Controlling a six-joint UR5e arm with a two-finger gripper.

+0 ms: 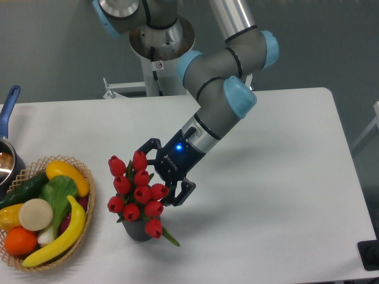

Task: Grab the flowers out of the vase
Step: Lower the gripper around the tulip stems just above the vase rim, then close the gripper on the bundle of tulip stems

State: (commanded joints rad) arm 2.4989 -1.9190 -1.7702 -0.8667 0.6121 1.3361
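A white table (278, 195) stands before a grey wall (53, 47). The gripper (161, 173), fingers spread apart, flanks the flowers (137, 192) in the vase (137, 229)

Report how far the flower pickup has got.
Done: the tool has reached the flowers, its fingers flanking the bunch from the right. In hand: the grasp; it is not clamped yet. Left: the lift, since the stems sit in the vase on the table.

White table (278, 177): vase (138, 230) front-centre, wicker basket (83, 219) at left edge, pot (7, 160), possibly metal, far left.
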